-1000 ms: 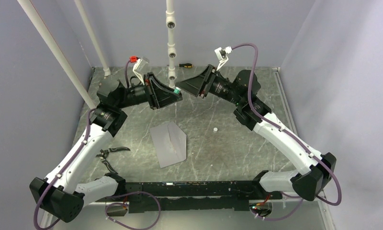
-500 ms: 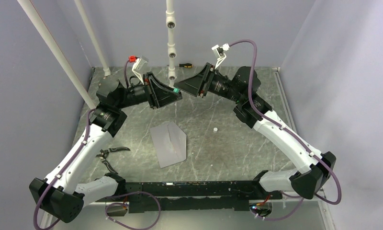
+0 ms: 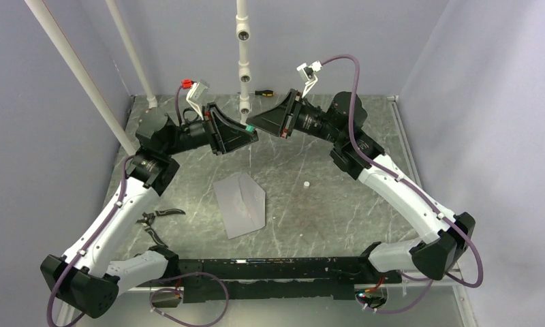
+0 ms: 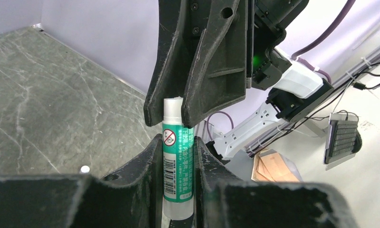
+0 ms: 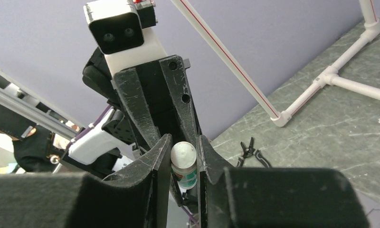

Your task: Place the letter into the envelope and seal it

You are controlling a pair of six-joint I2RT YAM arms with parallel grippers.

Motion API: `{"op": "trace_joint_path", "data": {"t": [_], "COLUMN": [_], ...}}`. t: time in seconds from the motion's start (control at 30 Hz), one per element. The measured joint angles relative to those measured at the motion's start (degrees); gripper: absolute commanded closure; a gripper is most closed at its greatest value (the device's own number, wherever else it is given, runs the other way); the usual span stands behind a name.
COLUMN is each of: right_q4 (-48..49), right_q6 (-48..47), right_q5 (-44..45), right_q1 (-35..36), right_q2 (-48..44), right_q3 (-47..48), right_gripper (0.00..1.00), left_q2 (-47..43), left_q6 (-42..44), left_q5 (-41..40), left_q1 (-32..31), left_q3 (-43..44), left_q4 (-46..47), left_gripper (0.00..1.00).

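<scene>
From above, both arms are raised and bent inward, with the left gripper [image 3: 248,135] and right gripper [image 3: 251,125] meeting tip to tip. The flat light grey paper envelope [image 3: 241,203] lies on the grey marbled table [image 3: 310,218] below them, nearer the bases; what it contains cannot be told. In the left wrist view, the left gripper clamps the body of a green-and-white plastic glue stick [image 4: 177,164]. Its label shows a red crossed-circle symbol and a barcode, with print too fine to read. The right gripper comes from above, closed on the white cap end. In the right wrist view, its fingers [image 5: 162,152] press that round cap from both sides, the left gripper straight beyond.
</scene>
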Motion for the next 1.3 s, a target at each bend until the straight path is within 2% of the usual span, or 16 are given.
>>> {"op": "trace_joint_path", "data": {"t": [0.07, 0.17, 0.27, 0.37, 0.57, 0.87, 1.0, 1.03, 1.07, 1.1, 1.13, 1.2, 1.23, 1.3], "right_q4": [-1.6, -6.0, -11.6, -16.1, -22.4, -22.9, -21.9, -21.4, -21.4, -21.3, -21.2, -21.1, -20.7, -19.3], "right_q6": [-1.0, -4.4, -9.1, -12.9, -17.4, -17.3, -16.2, -15.8, -15.8, -15.6, -15.3, -14.8, -14.6, -13.7], "right_q5": [-0.2, -1.6, -3.2, -5.0, -7.7, -9.9, -10.1, -10.2, -10.2, -9.9, -10.0, -9.6, -8.4, -6.5], "right_q1": [0.0, 0.5, 0.7, 0.7, 0.5, 0.4, 0.3, 0.0, 0.0, 0.0, -0.1, -0.3, -0.3, -0.5], "right_q2": [0.3, 1.1, 1.6, 1.9, 2.6, 3.3, 3.6, 3.9, 4.0, 4.1, 4.2, 4.2, 4.2, 3.5], "right_q3": [1.0, 3.6, 6.4, 8.3, 9.9, 10.0, 10.0, 10.0, 10.0, 10.0, 10.0, 9.9, 9.7, 8.2], "right_gripper": [1.0, 1.0, 1.0, 1.0, 1.0, 1.0, 1.0, 1.0, 0.98, 0.84, 0.62, 0.37, 0.29, 0.19], "left_q2": [0.0, 0.0, 0.0, 0.0, -0.8, 0.8, 1.3, 1.7, 1.7, 1.8, 2.0, 2.1, 2.3, 2.3], "left_q6": [0.0, 0.7, 2.3, 4.7, 8.1, 6.1, 4.9, 4.5, 4.5, 4.2, 4.7, 4.5, 4.5, 4.3], "left_q5": [0.0, -0.3, -0.4, -0.4, 0.4, 4.4, 5.4, 6.0, 6.0, 6.4, 6.8, 6.9, 7.1, 6.6], "left_q1": [0.0, 0.0, 0.0, 0.0, 0.2, 0.2, 0.2, 0.2, 0.2, 0.2, 0.2, 0.2, 0.2, 0.2], "left_q3": [0.0, 0.2, 1.4, 3.9, 5.8, 5.2, 4.7, 4.7, 4.7, 4.7, 4.7, 4.7, 4.7, 4.7], "left_q4": [-0.5, -3.0, -8.6, -14.7, -21.0, -19.9, -18.8, -18.2, -18.2, -18.2, -17.8, -17.4, -17.4, -17.2], "left_gripper": [0.5, 0.35, 0.29, 0.28, 0.47, 0.51, 0.72, 0.89, 0.96, 0.97, 0.97, 0.97, 0.97, 0.97]}}
